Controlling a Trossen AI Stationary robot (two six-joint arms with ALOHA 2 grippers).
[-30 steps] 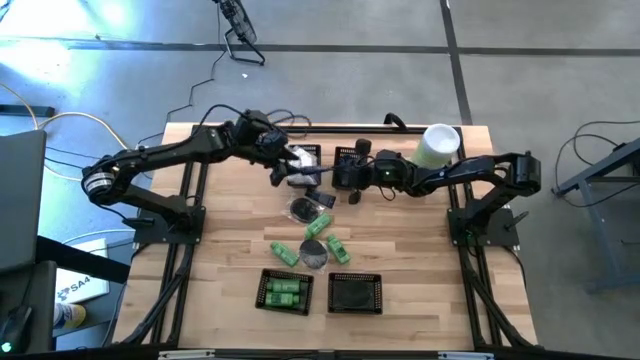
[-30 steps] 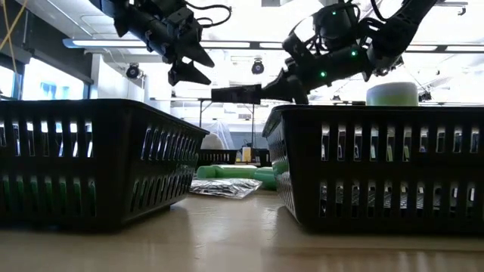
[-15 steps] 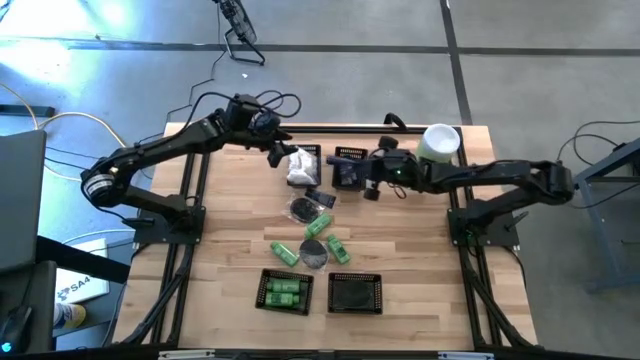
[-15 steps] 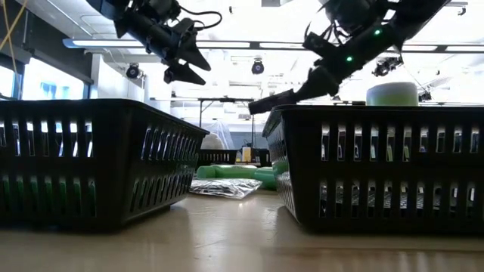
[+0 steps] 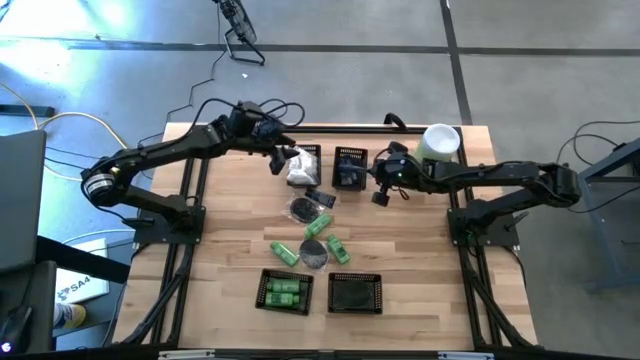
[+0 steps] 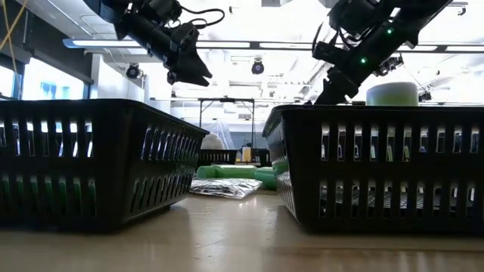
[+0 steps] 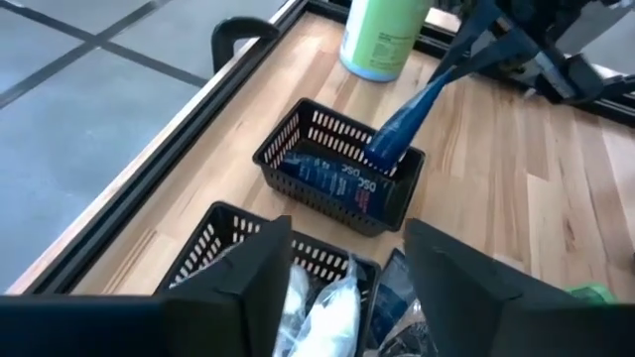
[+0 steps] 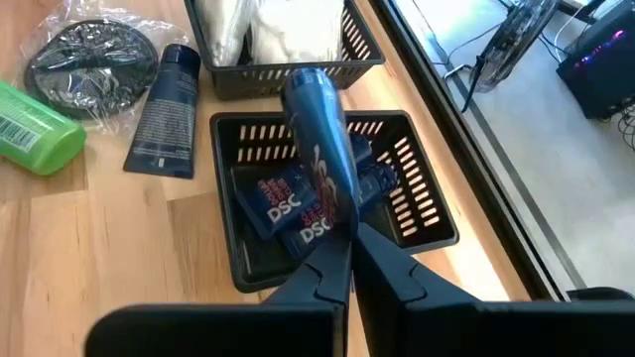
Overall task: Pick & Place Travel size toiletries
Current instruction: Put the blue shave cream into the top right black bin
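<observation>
A dark blue tube (image 8: pixel 319 149) slants down into the small black basket (image 5: pixel 349 168) that holds other blue tubes (image 8: pixel 283 203); my right gripper (image 8: pixel 349 243) is shut on it. My left gripper (image 7: pixel 347 233) hovers open above the neighbouring basket (image 5: pixel 303 165) of white crinkly packets (image 7: pixel 319 297), touching nothing. On the table's middle lie another blue tube (image 8: pixel 164 109), a clear-wrapped grey disc (image 8: pixel 89 55) and green bottles (image 5: pixel 285 252). My right gripper pinches the tube's flat crimped end (image 8: pixel 335 226) between its two fingers. The fingers come slanting down from the table's right side and lie along the tube. The tube hangs tilted, and its rounded far end (image 7: pixel 382 154) dips inside the basket among the other tubes.
A tall pale-green cylinder with a white lid (image 5: pixel 438 143) stands at the far right corner, close behind my right arm. Two more black baskets sit at the near edge, one (image 5: pixel 285 292) with green bottles, one (image 5: pixel 355 293) beside it. A second grey disc (image 5: pixel 314 255) lies between the bottles.
My right gripper has drawn back toward the table's right edge and tipped downward. The blue tube has swung from level to steeply slanted, its free end going down into the basket. My left gripper's fingers have come partly together in the low view.
</observation>
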